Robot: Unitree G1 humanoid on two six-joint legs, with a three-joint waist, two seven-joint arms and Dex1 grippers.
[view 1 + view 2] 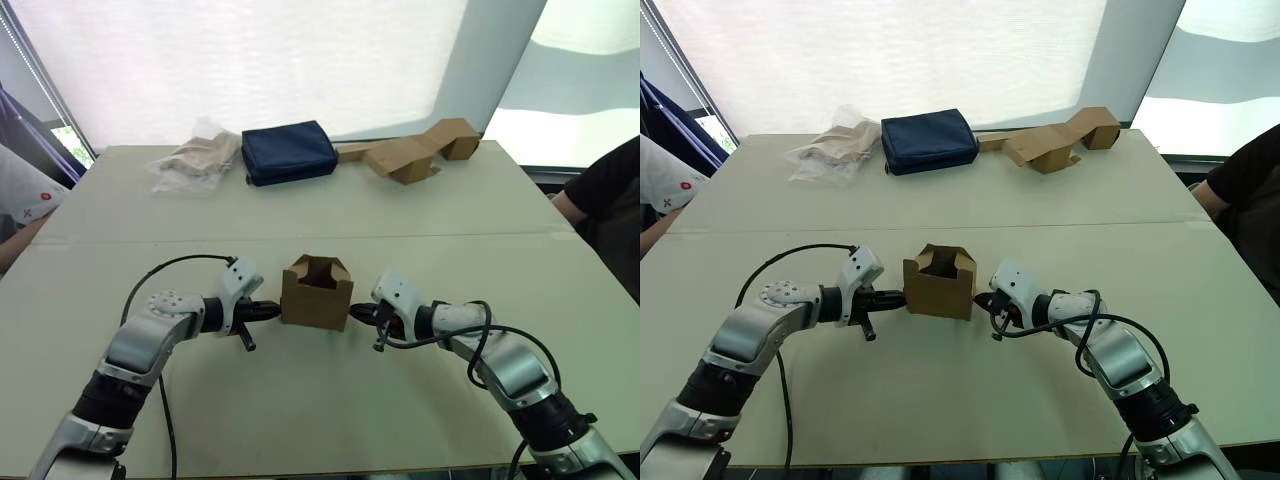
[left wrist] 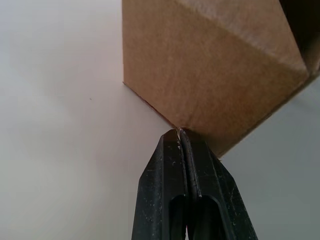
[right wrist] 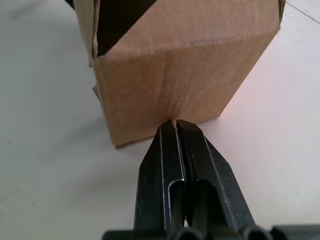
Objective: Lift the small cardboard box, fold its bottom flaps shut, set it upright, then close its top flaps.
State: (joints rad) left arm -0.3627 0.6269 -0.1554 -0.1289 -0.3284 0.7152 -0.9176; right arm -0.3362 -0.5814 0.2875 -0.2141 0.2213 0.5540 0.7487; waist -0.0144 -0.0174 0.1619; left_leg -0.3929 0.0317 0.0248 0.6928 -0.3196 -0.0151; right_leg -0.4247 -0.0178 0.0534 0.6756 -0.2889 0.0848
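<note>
Standing upright mid-counter (image 1: 120, 400), the small cardboard box (image 1: 315, 296) has its top flaps (image 1: 318, 270) open. Left pincer (image 1: 272, 311) and right pincer (image 1: 357, 313), both pressed together, touch opposite walls; uneven pushing could slide or topple it.

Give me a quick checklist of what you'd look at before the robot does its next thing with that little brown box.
1. The small cardboard box stands upright on the table: ok.
2. The top flaps are closed: not ok, the top is open.
3. The bottom flaps are folded shut: cannot tell, the underside is hidden.
4. The left end effector is at the box's side, fingers shut and holding nothing: ok.
5. The right end effector is at the opposite side, fingers shut and holding nothing: ok.
6. The space around the box is free; the navy pouch and the crooked cardboard piece lie at the far edge: ok.
</note>
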